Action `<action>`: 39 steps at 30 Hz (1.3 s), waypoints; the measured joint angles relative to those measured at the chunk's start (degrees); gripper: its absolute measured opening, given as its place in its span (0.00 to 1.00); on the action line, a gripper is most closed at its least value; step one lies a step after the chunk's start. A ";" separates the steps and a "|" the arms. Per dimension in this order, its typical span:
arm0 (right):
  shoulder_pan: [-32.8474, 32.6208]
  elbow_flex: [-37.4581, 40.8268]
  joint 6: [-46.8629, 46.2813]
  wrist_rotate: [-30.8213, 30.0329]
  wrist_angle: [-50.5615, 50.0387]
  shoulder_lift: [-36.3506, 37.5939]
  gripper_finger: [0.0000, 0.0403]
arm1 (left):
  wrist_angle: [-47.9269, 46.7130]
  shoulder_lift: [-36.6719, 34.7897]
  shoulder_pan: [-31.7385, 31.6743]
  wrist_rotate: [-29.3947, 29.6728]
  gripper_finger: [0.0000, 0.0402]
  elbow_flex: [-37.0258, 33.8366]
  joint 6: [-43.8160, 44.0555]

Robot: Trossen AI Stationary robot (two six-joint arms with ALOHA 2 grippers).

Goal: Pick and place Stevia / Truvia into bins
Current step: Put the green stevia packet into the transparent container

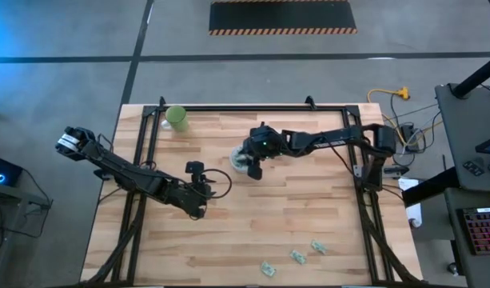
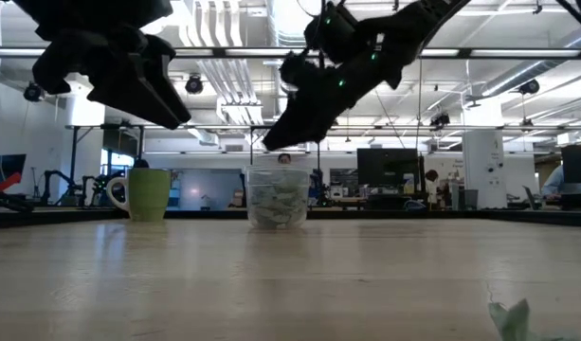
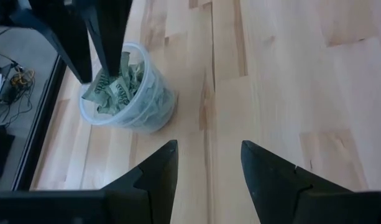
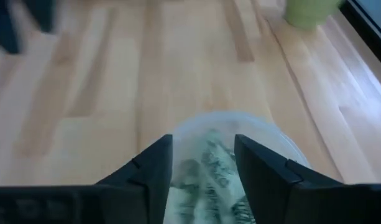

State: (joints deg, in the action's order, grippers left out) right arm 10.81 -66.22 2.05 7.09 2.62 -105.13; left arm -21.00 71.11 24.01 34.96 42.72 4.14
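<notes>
The clear cup [image 1: 238, 161] stands on the table's middle, filled with pale green and white Stevia packets [image 3: 115, 87]. My right gripper [image 4: 202, 165] hangs open just above its rim, both fingers over the cup's mouth [image 2: 276, 142], touching nothing. Three more packets [image 1: 297, 256] lie flat near the table's near right edge. One of them shows at the low view's bottom right [image 2: 511, 318]. My left gripper [image 3: 209, 165] waits open above bare wood, to the left of the cup [image 1: 203, 196] and nearer the table's near edge.
An opaque light-green cup [image 1: 177, 118] stands near the table's far left corner [image 2: 149, 194]. A black frame [image 1: 252, 107] runs along the table's far and side edges. Bare wood lies between the clear cup and the loose packets.
</notes>
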 joint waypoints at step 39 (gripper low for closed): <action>-44.87 29.20 -30.31 -10.50 -15.64 32.38 0.31 | 45.30 16.47 -0.04 -22.98 0.40 1.08 -15.00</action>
State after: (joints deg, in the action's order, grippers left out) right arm -34.07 -37.02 -28.26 -3.41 -13.02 -72.75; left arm 24.30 87.58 23.97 11.98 43.80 -10.86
